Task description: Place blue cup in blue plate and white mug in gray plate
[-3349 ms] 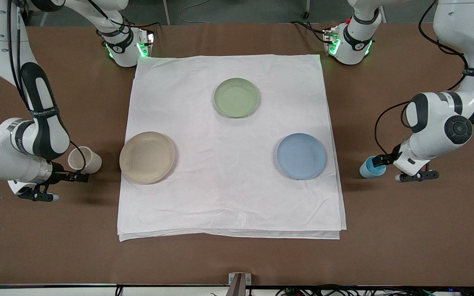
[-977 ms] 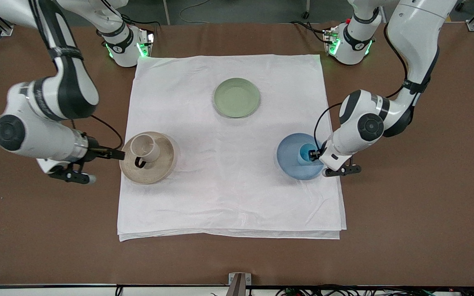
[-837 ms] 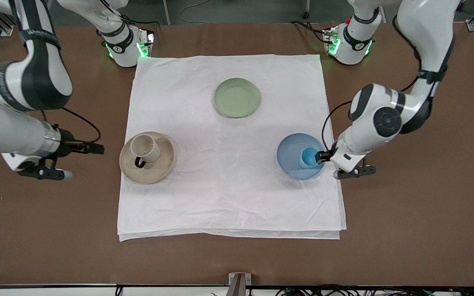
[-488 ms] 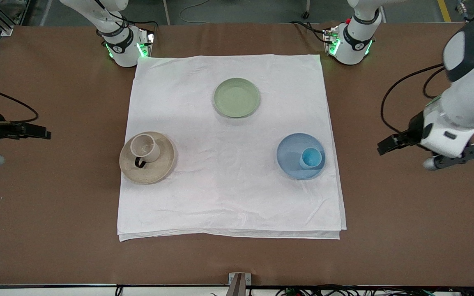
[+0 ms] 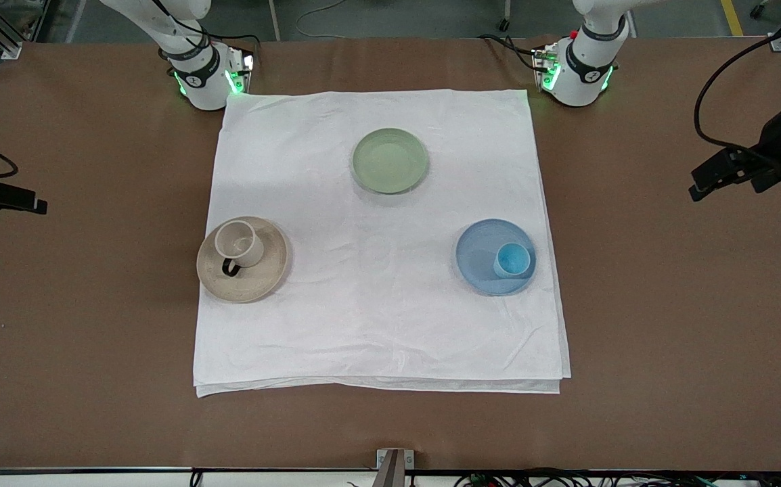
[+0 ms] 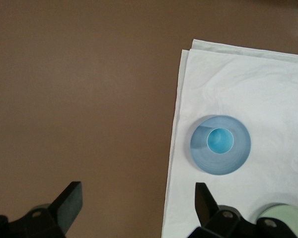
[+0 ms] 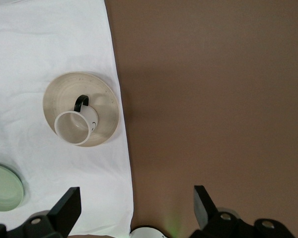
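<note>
The blue cup (image 5: 512,260) stands upright in the blue plate (image 5: 478,257), toward the plate's left-arm side. It also shows in the left wrist view (image 6: 220,141), in the blue plate (image 6: 202,156). The white mug (image 5: 239,243) stands upright on the gray plate (image 5: 258,277), handle toward the front camera. It also shows in the right wrist view (image 7: 75,128), on the gray plate (image 7: 64,91). My left gripper (image 5: 696,188) (image 6: 136,201) is open and empty, high over bare table at the left arm's end. My right gripper (image 5: 37,205) (image 7: 135,206) is open and empty, high over bare table at the right arm's end.
A sage-green plate (image 5: 390,160) lies on the white cloth (image 5: 377,318), farther from the front camera than both other plates. The cloth covers the middle of the brown table (image 5: 668,338). The arm bases (image 5: 204,74) stand at the table's edge by the robots.
Both grippers have let go and drawn back and up, away from the plates to the table's ends. The cup and the mug stay in their plates.
</note>
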